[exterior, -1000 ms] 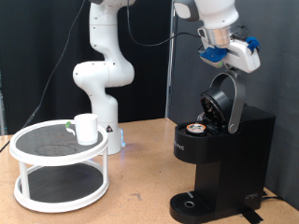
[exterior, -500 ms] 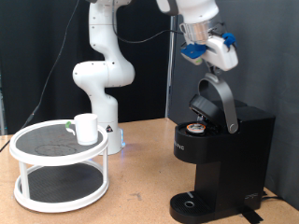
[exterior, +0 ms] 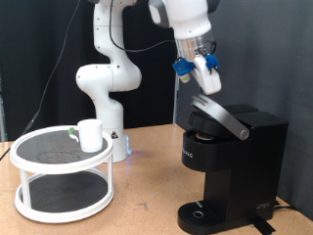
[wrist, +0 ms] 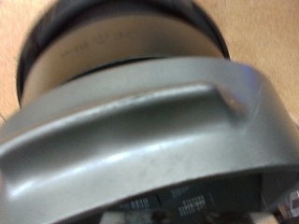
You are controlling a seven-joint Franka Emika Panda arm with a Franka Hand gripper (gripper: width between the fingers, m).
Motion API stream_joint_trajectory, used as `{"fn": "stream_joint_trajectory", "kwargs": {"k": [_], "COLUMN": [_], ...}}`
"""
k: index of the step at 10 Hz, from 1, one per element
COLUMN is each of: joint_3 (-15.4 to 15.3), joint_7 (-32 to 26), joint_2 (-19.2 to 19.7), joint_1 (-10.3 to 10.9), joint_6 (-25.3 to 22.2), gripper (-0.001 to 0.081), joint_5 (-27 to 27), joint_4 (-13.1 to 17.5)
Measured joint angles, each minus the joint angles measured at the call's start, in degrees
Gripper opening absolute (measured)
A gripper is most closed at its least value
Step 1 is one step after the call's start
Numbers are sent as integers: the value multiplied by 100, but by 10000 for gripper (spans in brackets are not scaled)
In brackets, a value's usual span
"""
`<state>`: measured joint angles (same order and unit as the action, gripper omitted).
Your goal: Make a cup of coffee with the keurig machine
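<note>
The black keurig machine (exterior: 235, 162) stands at the exterior view's right. Its grey lid handle (exterior: 221, 117) is tilted down and forward, with the lid partly lowered over the pod chamber. My gripper (exterior: 207, 82) hangs just above the upper end of the handle, close to it or touching it. The wrist view is blurred and filled by the grey handle (wrist: 140, 121) and the dark rounded top of the machine (wrist: 121, 37); my fingertips just show at the bottom edge. The white cup (exterior: 90, 134) stands upright on a rack at the exterior view's left, far from the gripper.
The cup's white two-tier round rack (exterior: 39, 152) has dark mesh shelves. The arm's white base (exterior: 108, 88) rises behind it. The machine's round drip base (exterior: 201, 213) holds nothing. A black backdrop stands behind the wooden table.
My gripper moved down and towards the exterior view's left. The lid handle swung from nearly upright to low and forward, and the lid now partly hides the pod in the chamber.
</note>
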<state>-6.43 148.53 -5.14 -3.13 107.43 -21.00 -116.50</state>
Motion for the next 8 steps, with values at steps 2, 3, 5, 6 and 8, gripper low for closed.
{"fn": "stream_joint_trajectory", "kwargs": {"k": [2, 3, 5, 6, 8], "joint_3": [73, 102, 150, 162, 171], "joint_7": [-138, -205, -308, -336, -360], "joint_2": [95, 104, 134, 161, 224], "joint_1": [-97, -131, -175, -192, -209], "joint_6": [91, 160, 362, 412, 520], "gripper": [0, 0, 0, 0, 0], "joint_5": [131, 166, 184, 188, 195], "joint_4": [-131, -201, -343, -371, -421]}}
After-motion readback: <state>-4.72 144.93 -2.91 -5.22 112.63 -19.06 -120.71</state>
